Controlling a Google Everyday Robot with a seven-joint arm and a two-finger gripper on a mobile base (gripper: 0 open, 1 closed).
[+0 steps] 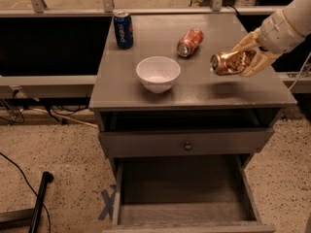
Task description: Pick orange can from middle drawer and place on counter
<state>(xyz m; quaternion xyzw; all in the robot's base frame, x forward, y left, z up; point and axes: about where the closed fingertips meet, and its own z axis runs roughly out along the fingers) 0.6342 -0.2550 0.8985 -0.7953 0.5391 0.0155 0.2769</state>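
My gripper [247, 58] reaches in from the upper right and is shut on the orange can [228, 63], a dented golden-orange can held on its side, silver end pointing left, a little above the right part of the grey counter [199, 89]. The open drawer [182, 198] is pulled out at the bottom of the cabinet, and its flat grey bottom shows nothing in it.
A white bowl [158, 73] stands at the counter's middle. A red-orange can [190, 42] lies on its side behind it. A blue can [123, 29] stands upright at the back left. A shut drawer front with a knob [187, 145] is under the counter. A black pole [39, 203] lies on the floor at left.
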